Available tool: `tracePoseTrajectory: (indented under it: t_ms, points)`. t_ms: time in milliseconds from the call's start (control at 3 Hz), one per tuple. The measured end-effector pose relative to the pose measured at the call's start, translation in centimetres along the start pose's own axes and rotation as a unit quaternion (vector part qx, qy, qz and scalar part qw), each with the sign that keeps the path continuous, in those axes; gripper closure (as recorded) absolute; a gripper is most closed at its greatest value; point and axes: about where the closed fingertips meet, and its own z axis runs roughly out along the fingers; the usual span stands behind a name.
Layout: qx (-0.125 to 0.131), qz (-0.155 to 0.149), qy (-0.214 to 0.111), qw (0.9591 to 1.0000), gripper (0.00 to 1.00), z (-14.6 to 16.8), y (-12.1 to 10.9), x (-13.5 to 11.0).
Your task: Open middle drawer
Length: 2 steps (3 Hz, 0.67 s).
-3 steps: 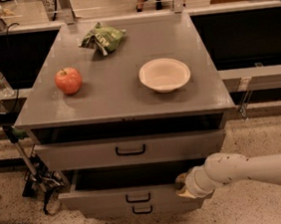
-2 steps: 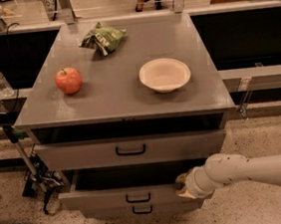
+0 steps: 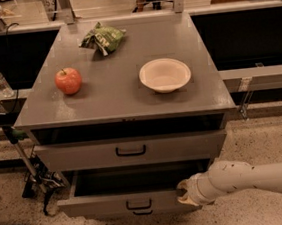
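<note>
Your middle drawer (image 3: pixel 105 205) is the second one down in the cabinet (image 3: pixel 114 99). It already stands well out from the cabinet front, with its dark inside showing behind the shallow grey front. The top drawer (image 3: pixel 80 156) sits flush with the cabinet above it. Of the lowest drawer, only a sliver and a second loop show beneath.

The gripper (image 3: pixel 186 194) is at the cabinet's lower right, right against the right end of the middle drawer's front. It is not on the small black handle (image 3: pixel 139 203), which sits at the middle of that front. The arm (image 3: pixel 258 175) reaches in low from the cabinet's right side. I cannot tell whether the gripper is clamped on the edge or only resting against it (the end of the wrist hides that).

You look to be late in the pull itself, with the opening mostly made. If you want more travel, draw straight out from the cabinet front and keep level, since a pull from one corner can skew the drawer on its runners. If this opening will do, let go and back the arm away to the cabinet's right without dragging the front sideways.

The apple (image 3: pixel 68 81), bowl (image 3: pixel 164 75) and bag (image 3: pixel 102 38) on the cabinet top are out of your way.
</note>
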Motion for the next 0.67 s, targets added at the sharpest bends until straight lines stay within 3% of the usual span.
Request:
tracePoseTrajectory:
  t_ms: [667]
  points:
    - [-0.001,0.001,-0.004,1.0,1.0,0.09,1.12,0.15]
